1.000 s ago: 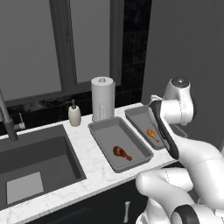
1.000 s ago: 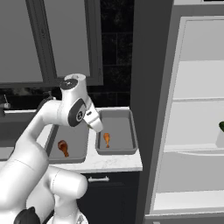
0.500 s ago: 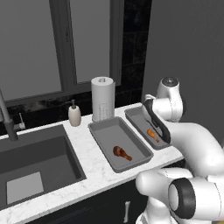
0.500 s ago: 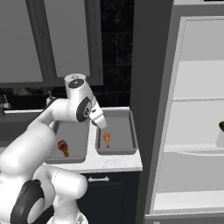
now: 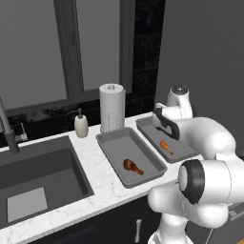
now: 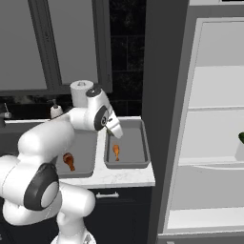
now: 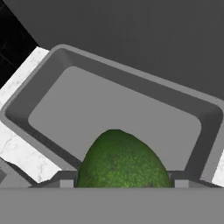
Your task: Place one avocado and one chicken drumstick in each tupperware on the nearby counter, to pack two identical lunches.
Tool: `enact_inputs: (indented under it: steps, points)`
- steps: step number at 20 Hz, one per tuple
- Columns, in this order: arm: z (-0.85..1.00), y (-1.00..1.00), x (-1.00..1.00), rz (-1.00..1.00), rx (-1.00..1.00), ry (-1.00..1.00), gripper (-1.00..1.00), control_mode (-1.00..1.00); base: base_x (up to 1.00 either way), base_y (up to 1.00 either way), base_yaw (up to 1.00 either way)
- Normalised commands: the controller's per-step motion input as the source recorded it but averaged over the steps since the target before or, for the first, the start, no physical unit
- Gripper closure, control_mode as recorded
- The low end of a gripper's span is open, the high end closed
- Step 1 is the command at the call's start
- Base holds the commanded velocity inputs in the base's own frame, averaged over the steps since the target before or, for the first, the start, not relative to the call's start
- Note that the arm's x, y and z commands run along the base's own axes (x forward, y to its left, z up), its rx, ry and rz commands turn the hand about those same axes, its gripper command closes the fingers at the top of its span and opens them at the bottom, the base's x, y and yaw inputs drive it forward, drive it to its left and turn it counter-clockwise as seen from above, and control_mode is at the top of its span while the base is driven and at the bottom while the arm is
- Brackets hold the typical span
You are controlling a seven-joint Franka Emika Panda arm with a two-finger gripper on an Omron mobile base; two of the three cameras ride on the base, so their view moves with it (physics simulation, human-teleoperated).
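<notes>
Arm shifted slightly over past second above right tray, tray nearest fridge.
Gripper now poised above that tray, jaws clamped on avocado; avocado clear of tray floor.
Right tray already holds drumstick.
Left tray, beside paper towel roll, holds drumstick, no avocado.
Second avocado on fridge shelf, well right of trays.
Judgement: release here completes first lunch; second lunch outstanding.

The white marbled counter carries two grey trays, soap bottle and paper-towel roll.
</notes>
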Motion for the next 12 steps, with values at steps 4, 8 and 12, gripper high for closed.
enact_inputs:
  steps: [4,8,12]
  points:
    - [-0.35,-0.27,0.31,0.0,0.0,0.0,1.0,-1.0,0.0,0.0,0.0]
    - [-0.39,-0.1,0.32,0.0,0.0,0.02,1.0,-1.0,0.0,0.0,0.0]
    - [-0.29,0.0,0.11,0.0,0.0,0.0,1.0,-1.0,0.0,0.0,0.0]
